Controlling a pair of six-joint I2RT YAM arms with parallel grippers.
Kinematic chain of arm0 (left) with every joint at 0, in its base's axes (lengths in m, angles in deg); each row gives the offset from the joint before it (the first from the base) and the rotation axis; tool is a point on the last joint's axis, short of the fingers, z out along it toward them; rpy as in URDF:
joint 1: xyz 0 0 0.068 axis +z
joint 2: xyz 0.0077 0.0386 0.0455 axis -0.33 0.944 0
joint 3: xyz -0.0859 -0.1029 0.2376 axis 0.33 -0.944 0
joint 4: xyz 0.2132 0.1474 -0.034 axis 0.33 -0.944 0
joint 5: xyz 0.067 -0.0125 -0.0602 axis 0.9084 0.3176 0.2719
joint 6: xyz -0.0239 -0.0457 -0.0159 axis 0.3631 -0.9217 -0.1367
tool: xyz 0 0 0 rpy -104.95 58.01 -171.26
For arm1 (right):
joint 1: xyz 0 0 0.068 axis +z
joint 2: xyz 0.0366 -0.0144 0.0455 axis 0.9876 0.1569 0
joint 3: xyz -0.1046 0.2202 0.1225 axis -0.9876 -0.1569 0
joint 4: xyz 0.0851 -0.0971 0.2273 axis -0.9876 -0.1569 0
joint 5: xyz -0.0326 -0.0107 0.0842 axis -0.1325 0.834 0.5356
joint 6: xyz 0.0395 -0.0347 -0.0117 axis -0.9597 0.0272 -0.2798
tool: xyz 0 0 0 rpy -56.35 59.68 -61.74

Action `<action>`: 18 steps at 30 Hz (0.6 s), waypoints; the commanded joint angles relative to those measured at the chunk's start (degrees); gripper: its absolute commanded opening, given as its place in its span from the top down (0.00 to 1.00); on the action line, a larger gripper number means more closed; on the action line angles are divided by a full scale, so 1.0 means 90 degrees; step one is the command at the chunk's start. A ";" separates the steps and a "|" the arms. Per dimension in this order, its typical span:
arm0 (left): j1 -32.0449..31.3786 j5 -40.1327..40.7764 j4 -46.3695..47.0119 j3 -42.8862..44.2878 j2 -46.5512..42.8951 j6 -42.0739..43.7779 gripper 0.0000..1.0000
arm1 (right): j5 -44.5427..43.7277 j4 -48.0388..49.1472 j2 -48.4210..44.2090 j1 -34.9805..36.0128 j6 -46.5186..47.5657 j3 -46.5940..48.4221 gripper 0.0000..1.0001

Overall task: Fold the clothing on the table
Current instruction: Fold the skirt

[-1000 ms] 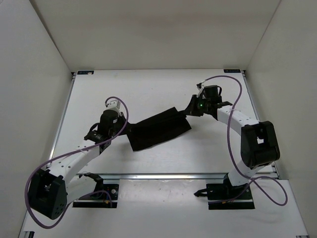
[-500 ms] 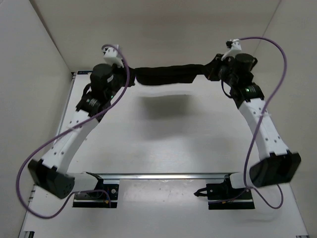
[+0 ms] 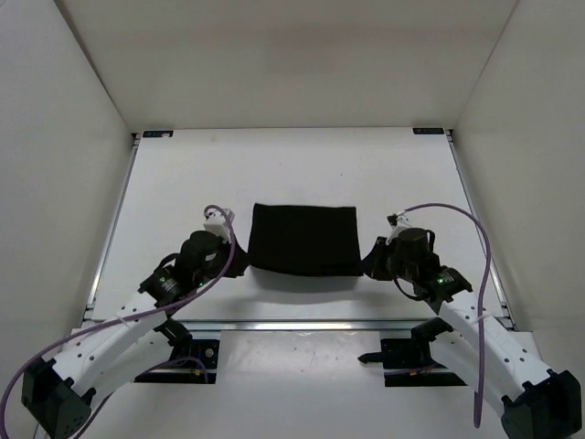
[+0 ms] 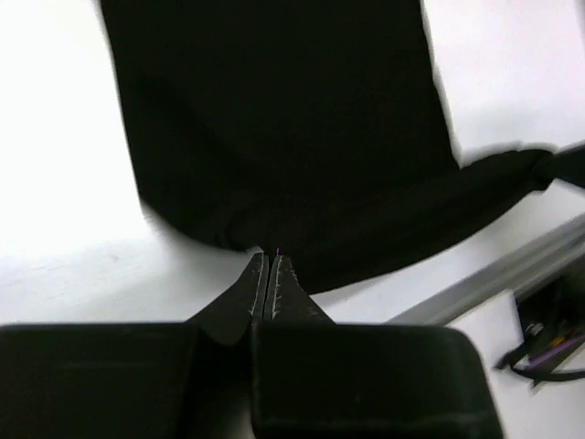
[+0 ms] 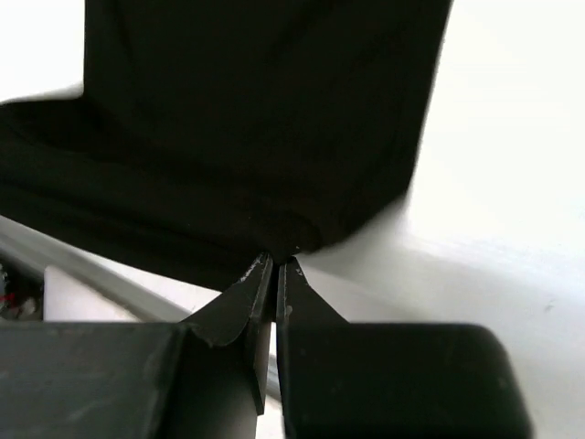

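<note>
The black clothing (image 3: 304, 240) is spread as a flat rectangle on the white table (image 3: 183, 183), a little nearer than the middle. My left gripper (image 3: 243, 262) is shut on its near left corner, and my right gripper (image 3: 369, 262) is shut on its near right corner. The near edge sits slightly raised, with a shadow under it. In the left wrist view the closed tips (image 4: 271, 259) pinch the clothing (image 4: 283, 137) at its hem. The right wrist view shows the same, closed tips (image 5: 276, 259) biting the clothing (image 5: 256, 119).
A metal rail (image 3: 302, 323) runs along the table's near edge just behind both grippers, with the two arm bases (image 3: 178, 355) (image 3: 422, 352) beyond it. White enclosure walls (image 3: 55, 137) stand close on the left, right and far sides.
Both arms lifted the bunched clothing up and away, stretched between them, then drew it back toward the near edge. It now lies spread out as a rectangle.
</note>
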 commanded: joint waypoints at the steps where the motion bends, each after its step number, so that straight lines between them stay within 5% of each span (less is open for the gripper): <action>1: 0.0685 0.0043 0.0016 0.0073 -0.0693 -0.0342 1.00 | -0.0460 0.0392 -0.0112 -0.0139 -0.0269 0.0183 1.00; 5: 0.1441 -0.0251 0.0230 0.0424 0.0018 -0.0049 1.00 | 0.0790 0.0891 0.1001 -0.1263 0.0209 0.0620 1.00; 13: 0.1490 0.0138 0.1217 0.0687 0.2097 -0.0234 1.00 | 0.1045 0.1418 0.3276 -0.1431 0.0582 0.1657 1.00; 18: 0.1626 0.0334 0.1539 0.0727 0.2792 -0.0234 1.00 | 0.1123 0.1984 0.4185 -0.1343 0.0787 0.2057 0.87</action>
